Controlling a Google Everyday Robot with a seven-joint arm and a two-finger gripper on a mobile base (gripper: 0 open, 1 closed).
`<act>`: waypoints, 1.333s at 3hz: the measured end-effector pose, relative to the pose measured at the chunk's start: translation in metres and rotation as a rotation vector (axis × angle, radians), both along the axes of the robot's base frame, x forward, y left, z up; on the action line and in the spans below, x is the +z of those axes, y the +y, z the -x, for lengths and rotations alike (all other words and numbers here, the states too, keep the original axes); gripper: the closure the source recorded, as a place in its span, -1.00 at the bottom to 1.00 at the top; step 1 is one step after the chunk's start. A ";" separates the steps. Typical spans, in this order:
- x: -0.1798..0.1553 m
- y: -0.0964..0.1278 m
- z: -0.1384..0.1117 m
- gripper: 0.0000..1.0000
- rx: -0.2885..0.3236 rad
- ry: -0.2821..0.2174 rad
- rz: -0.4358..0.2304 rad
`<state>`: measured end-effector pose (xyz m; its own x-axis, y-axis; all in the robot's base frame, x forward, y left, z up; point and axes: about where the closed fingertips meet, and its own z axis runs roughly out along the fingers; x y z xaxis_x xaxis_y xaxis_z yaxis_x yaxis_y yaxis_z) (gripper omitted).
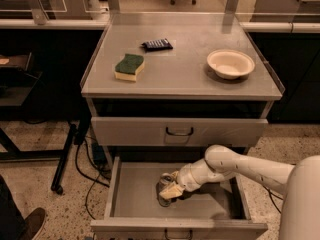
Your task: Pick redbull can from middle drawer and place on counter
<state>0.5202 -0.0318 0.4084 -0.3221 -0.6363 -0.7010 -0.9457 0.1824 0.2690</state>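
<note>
**Gripper status: closed on can inside open drawer**

Counter [180,79] – broad grey steel top of the cabinet [100,134], low raised edges at the sides and back. It carries three items, all well apart from one another.

Middle drawer [132,184] – pulled out towards the camera below the counter, with its grey floor exposed. The upper drawer [130,131] above it is closed, its dark curved handle centred on the front.

Arm [240,166]: pale, enters from the lower right and reaches leftwards down into the middle drawer.

Items on the counter:
- Bowl [230,63], pale and round, at the right side.
- Sponge [129,66], green over yellow, at the left side.
- Snack packet [157,44], flat and dark, behind the sponge near the centre.

Gripper [169,189]: low inside the middle drawer, left of centre, fingers clasped around the redbull can [163,183].

Redbull can: silvery and slim, roughly upright in that grasp, at the drawer floor.
</note>
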 end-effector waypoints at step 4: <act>0.168 -0.026 0.014 1.00 -0.138 -0.187 -0.019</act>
<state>0.5060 -0.0576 0.5760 -0.2683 -0.5813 -0.7682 -0.9459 0.3099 0.0958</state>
